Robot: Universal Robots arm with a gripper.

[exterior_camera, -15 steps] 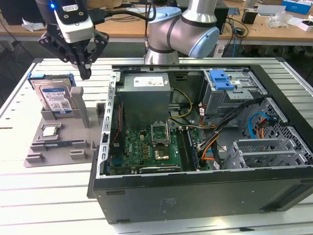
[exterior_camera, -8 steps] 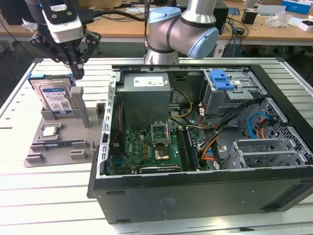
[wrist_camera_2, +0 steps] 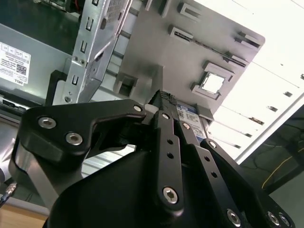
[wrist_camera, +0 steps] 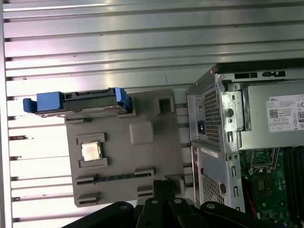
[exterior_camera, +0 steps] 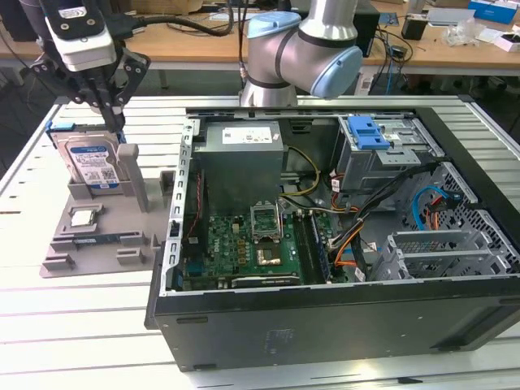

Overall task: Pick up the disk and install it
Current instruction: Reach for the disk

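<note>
one disk (exterior_camera: 92, 162) upright on one grey holder (exterior_camera: 122, 221)

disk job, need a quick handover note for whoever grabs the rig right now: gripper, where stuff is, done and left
gripper: low over the disk, near its top edge in the exterior view; contact unclear.
disk: upright in the grey fixture, on the exterior view's left of the open PC case.
drive cage: inside the case, well apart from the disk.
done: nothing that shows; disk not yet lifted.
left: the whole pick and install.
</note>
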